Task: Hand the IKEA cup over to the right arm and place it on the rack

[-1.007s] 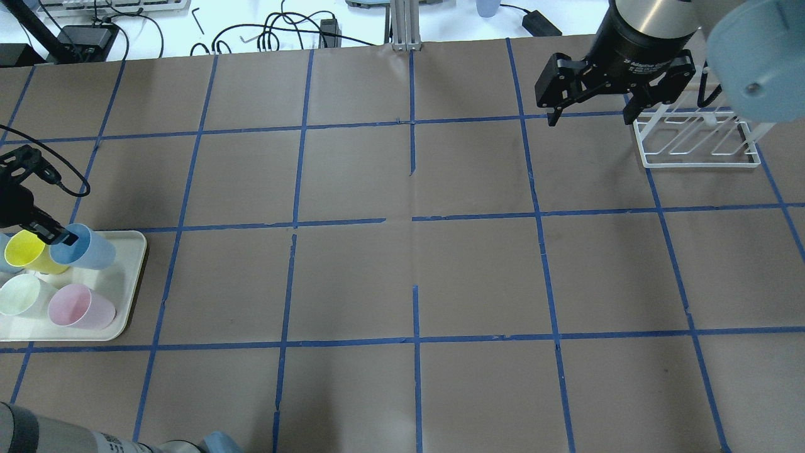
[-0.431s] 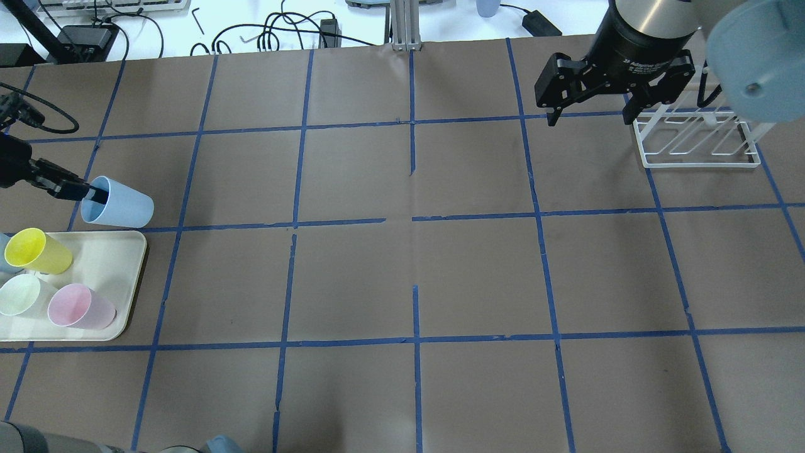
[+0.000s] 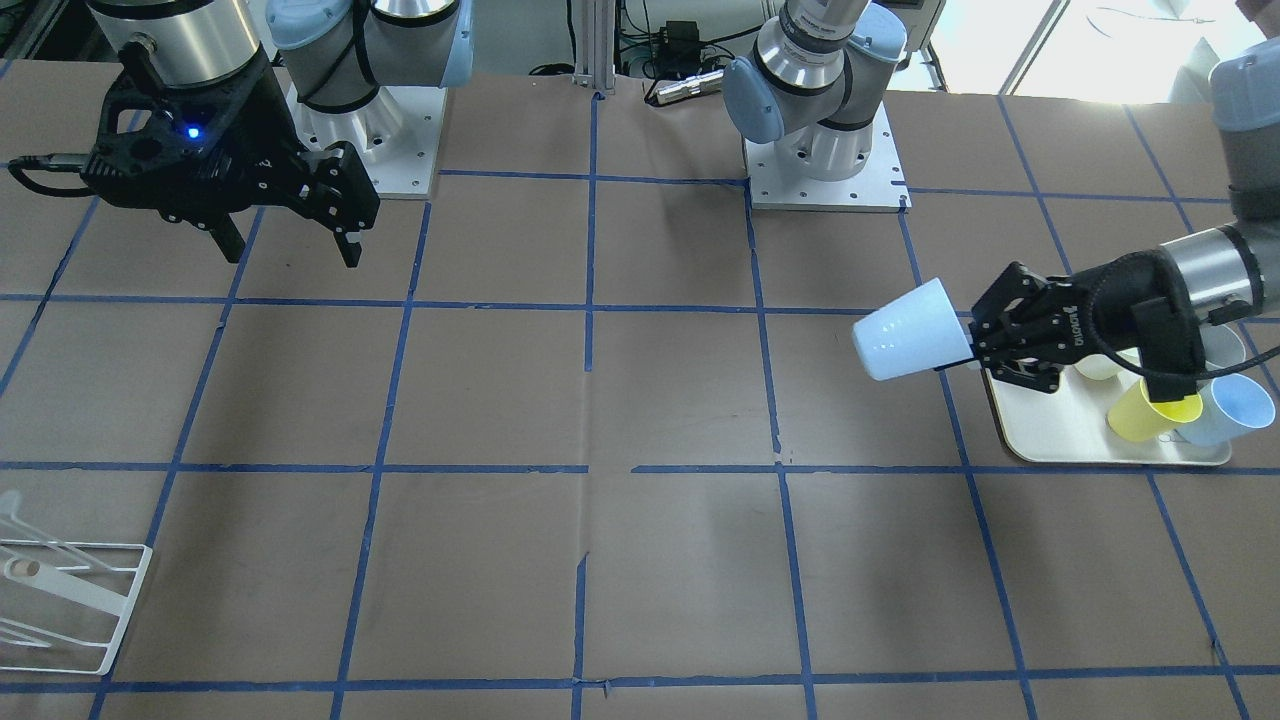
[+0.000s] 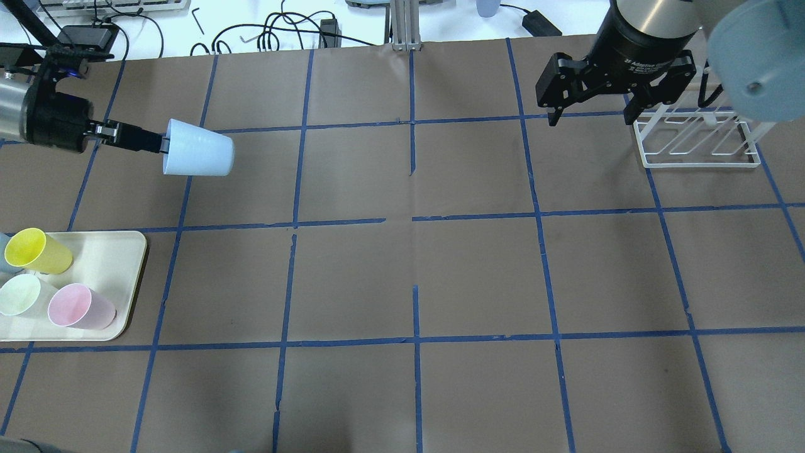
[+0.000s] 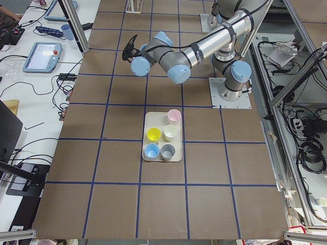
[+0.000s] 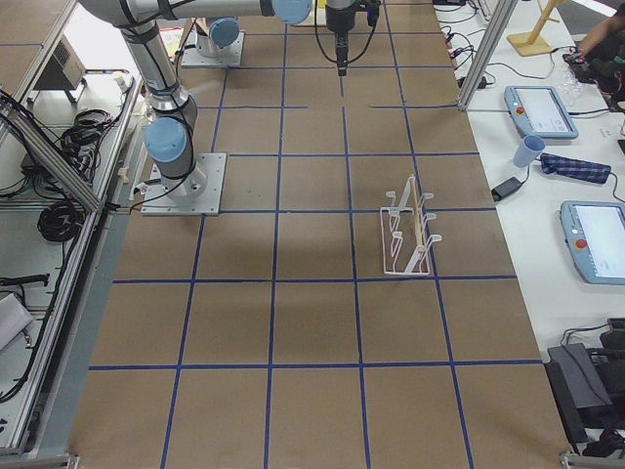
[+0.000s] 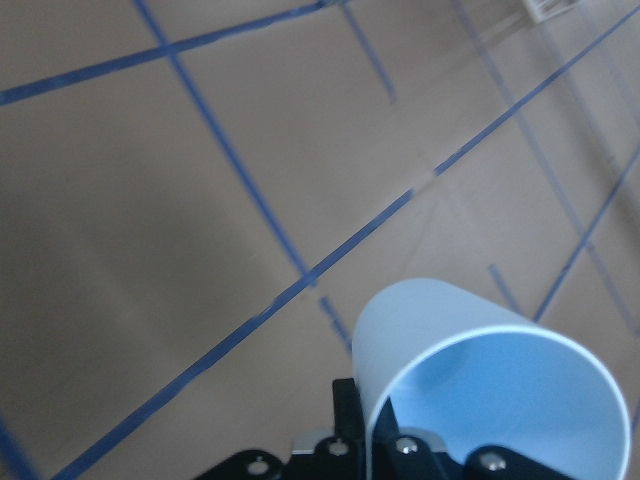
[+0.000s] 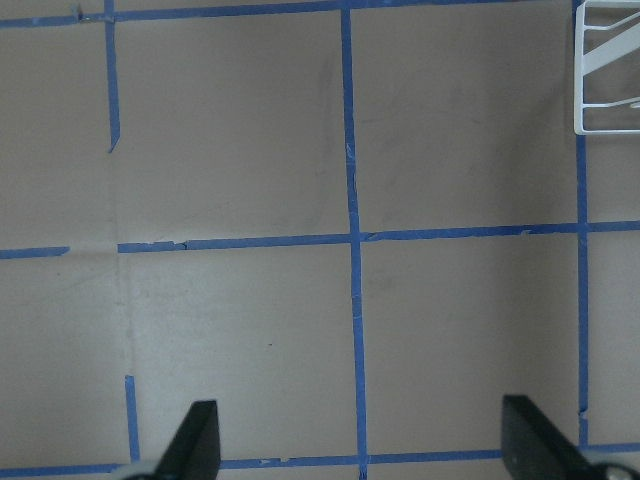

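My left gripper [image 4: 160,143] is shut on the rim of the pale blue IKEA cup [image 4: 198,156]. It holds the cup on its side in the air, base pointing toward the table's middle. The cup also shows in the front view [image 3: 910,330] and the left wrist view [image 7: 490,390]. My right gripper [image 4: 590,119] is open and empty, hovering at the far right just left of the white wire rack [image 4: 695,141]. In the right wrist view the gripper [image 8: 362,450] has its jaws wide apart over bare table, with the rack [image 8: 610,70] at the corner.
A cream tray [image 4: 119,251] at the left edge holds a yellow cup [image 4: 34,251], a pink cup [image 4: 78,306], a pale whitish cup [image 4: 22,296] and a second pale blue cup [image 3: 1235,408]. Blue tape lines grid the brown table. Cables lie beyond the far edge.
My left gripper has lifted the blue cup off the tray, carried it away from me and to the right, and turned it onto its side. The right arm has not moved.
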Available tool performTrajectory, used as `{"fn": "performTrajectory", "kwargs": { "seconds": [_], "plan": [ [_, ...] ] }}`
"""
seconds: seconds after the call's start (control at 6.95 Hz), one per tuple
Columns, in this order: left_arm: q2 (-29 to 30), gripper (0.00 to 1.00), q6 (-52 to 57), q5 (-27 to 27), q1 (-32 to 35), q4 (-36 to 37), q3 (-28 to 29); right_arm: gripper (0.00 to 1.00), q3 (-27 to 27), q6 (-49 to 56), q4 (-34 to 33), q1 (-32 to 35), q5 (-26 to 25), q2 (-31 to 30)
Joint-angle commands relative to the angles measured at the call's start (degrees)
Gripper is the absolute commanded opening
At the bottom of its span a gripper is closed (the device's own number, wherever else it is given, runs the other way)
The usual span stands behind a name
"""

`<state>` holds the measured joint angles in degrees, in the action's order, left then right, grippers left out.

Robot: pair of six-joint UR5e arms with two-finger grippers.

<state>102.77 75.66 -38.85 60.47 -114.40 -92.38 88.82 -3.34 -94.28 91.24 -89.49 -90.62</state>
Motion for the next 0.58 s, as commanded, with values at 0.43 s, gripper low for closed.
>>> {"fn": "performTrajectory", "kwargs": {
  "seconds": [0.43],
  "plan": [
    [-1.07,0.0,0.37,44.04,24.11,-12.06,-8.68,1.0,-4.95,0.26,11.52,-8.41,10.53,0.0]
  ]
}}
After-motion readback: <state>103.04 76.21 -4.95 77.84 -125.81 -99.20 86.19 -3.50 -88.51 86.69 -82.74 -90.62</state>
